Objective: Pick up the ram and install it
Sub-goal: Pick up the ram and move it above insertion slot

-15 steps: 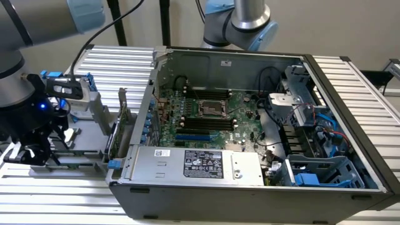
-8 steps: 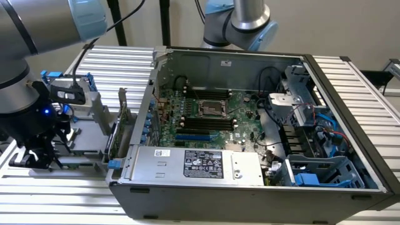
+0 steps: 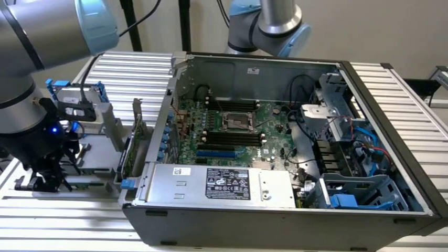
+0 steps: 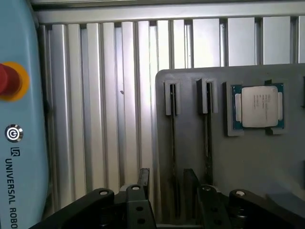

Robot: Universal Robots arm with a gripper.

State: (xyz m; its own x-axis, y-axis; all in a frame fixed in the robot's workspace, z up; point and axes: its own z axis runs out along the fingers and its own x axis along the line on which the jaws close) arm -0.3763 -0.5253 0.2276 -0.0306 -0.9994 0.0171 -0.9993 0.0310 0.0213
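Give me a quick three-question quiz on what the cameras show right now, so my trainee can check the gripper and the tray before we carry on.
1. True or false: the gripper is shut on a ram stick.
2. What lies in the square recess of the grey tray, beside its two narrow slots? A) a processor chip B) a hard drive C) a fan
3. Fill in: in the exterior view, the computer case lies with its side ____, showing the motherboard.

Key: 1 false, the jaws stand open, one to each side of that stick in the wrist view; 2 A; 3 open.
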